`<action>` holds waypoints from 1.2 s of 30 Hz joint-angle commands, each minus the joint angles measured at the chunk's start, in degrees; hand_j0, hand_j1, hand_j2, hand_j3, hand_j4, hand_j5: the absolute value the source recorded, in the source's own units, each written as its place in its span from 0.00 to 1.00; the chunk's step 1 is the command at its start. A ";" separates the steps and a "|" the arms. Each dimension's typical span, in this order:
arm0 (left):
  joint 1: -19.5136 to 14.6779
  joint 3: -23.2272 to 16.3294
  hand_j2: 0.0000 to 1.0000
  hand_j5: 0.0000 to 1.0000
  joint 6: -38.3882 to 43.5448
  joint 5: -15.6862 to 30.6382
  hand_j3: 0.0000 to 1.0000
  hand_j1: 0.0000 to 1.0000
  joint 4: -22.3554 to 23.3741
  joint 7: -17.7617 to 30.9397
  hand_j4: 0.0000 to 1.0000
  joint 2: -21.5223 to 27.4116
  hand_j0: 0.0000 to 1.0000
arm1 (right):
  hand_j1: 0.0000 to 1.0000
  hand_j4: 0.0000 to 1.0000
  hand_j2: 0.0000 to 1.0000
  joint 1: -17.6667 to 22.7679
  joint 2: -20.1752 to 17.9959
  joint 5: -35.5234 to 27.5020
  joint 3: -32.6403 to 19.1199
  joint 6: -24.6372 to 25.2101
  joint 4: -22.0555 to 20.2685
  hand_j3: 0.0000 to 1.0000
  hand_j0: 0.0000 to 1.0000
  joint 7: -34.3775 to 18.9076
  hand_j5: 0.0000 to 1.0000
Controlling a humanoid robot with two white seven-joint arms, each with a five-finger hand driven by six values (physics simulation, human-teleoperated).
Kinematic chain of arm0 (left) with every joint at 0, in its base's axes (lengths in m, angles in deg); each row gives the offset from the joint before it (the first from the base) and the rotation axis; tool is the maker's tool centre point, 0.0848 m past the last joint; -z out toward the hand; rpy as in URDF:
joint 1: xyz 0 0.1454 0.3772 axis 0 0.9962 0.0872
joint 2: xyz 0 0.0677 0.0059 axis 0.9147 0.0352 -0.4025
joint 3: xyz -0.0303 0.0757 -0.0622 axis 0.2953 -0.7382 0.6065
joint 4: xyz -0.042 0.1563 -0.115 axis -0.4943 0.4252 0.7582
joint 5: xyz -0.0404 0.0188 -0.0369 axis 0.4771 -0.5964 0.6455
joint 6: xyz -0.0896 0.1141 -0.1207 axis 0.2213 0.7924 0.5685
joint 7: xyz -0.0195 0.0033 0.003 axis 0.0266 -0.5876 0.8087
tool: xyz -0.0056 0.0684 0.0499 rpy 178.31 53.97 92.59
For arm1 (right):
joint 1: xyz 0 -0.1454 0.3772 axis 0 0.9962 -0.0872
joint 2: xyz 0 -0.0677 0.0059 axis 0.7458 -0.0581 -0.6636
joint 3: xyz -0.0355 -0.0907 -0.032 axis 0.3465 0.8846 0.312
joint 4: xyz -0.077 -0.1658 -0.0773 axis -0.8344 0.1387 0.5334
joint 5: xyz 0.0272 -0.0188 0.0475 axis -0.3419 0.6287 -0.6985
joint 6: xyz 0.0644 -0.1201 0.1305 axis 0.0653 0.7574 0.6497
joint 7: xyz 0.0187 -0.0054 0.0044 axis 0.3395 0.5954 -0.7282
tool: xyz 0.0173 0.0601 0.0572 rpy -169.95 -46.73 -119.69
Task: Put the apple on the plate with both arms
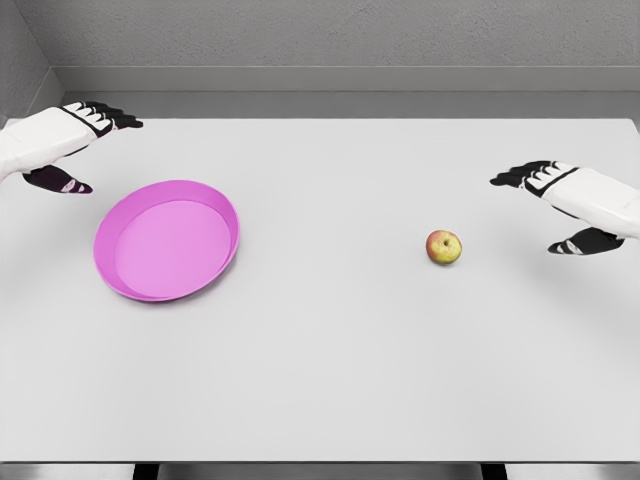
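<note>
While both hands hover open, apple (443,247) lies right of plate (167,240).

The broad pale grey table (330,380) has a smooth, matt top with no grain or sheen, and the round pink plastic-looking plate (215,205) on it is just as smooth, evenly coloured and only faintly satin along its raised rim. The small yellow-red apple (443,247) has a smooth, slightly mottled skin with a soft shine. The left hand (70,140) and right hand (575,200) wear hard, smooth white shells like moulded plastic, with dull black and white fingers (115,118).
</note>
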 commanded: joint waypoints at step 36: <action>0.09 0.15 1.00 1.00 0.02 -0.76 1.00 1.00 -0.11 0.27 1.00 -0.07 1.00 | 1.00 1.00 1.00 -19.07 11.71 -0.22 26.04 23.65 0.75 1.00 1.00 -12.07 1.00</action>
